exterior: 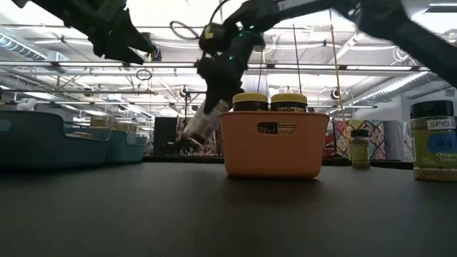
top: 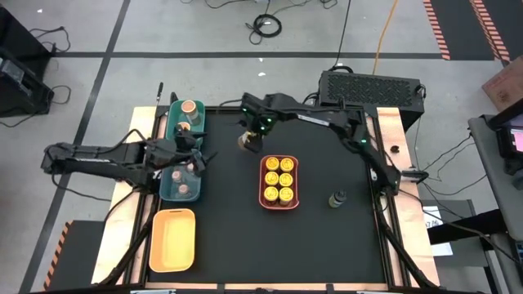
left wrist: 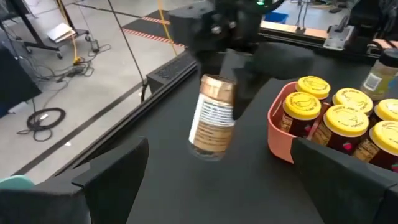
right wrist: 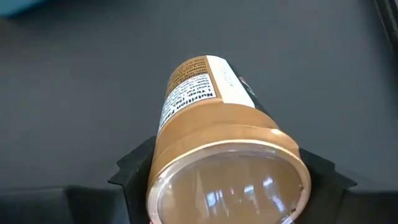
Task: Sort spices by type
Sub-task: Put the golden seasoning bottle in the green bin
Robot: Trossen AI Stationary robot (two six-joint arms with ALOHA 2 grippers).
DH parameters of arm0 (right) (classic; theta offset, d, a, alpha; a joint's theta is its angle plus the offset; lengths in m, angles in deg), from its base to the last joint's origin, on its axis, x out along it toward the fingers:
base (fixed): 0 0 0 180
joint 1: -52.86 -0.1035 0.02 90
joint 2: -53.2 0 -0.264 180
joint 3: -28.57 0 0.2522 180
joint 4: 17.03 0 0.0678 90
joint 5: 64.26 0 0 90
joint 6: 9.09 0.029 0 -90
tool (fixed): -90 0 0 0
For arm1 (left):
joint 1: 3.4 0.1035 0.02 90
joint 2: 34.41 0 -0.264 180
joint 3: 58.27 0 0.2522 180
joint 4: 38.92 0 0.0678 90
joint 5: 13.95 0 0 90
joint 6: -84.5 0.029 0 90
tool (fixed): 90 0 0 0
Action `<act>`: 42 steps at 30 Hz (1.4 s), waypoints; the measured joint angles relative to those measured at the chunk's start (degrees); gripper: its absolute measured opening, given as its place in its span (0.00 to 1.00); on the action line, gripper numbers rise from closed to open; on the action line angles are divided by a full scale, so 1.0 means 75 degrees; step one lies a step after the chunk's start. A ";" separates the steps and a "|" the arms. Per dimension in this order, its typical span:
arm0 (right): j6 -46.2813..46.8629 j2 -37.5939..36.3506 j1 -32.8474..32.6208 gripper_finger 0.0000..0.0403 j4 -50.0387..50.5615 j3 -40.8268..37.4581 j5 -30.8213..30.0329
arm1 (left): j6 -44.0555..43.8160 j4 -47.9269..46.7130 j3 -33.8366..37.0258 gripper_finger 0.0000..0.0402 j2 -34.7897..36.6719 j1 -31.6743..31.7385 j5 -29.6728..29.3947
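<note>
My right gripper (top: 248, 139) reaches over the table's far middle, shut on a spice jar (left wrist: 212, 118) with a tan-orange lid. The jar hangs tilted above the black mat, left of the coral tray (top: 263, 181). That tray holds several yellow-lidded jars (top: 279, 179). My left gripper (top: 196, 161) hovers open and empty by the teal tray (top: 167, 186). Its fingers (left wrist: 118, 177) frame the left wrist view. A dark-lidded jar (top: 337, 198) stands on its base on the mat, right of the coral tray. My right gripper pinches the jar at its lid end (right wrist: 186, 146) between its two fingers (right wrist: 134, 171), one on each side. The fingers come steeply from above, slanting toward the table's left. The jar hangs below them, bottom tipped down and left, clear of the mat (exterior: 202, 123).
A green tray (top: 175, 121) at the far left holds a tan-lidded jar (top: 192, 107). The teal tray holds small jars. A yellow tray (top: 173, 238) lies at the near left. In the low view, a big jar (exterior: 434, 139) stands close on the right.
</note>
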 joint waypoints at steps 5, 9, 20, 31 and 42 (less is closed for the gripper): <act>-0.0478 0.0753 0.0317 0.66 0.0244 0.0503 -0.0057 | 0.0006 -0.0036 0.0000 0.98 0.0001 0.0164 0.0153; -0.0551 0.0905 0.0451 0.66 0.0487 0.0434 -0.0643 | 0.0015 -0.0050 0.0000 0.98 -0.0003 0.0217 0.0205; -0.0578 0.0928 0.0462 0.67 0.0505 0.0437 -0.0622 | 0.0047 -0.0042 0.0000 0.98 -0.0003 0.0289 0.0205; -0.0440 0.0758 0.0448 0.69 0.1859 0.0487 -0.0634 | 0.0052 -0.0042 0.0006 0.98 -0.0003 0.0441 0.0248; -0.0376 0.0729 0.0456 0.69 0.1936 0.0481 -0.0641 | 0.0012 -0.0041 0.0006 0.98 -0.0003 0.0441 0.0353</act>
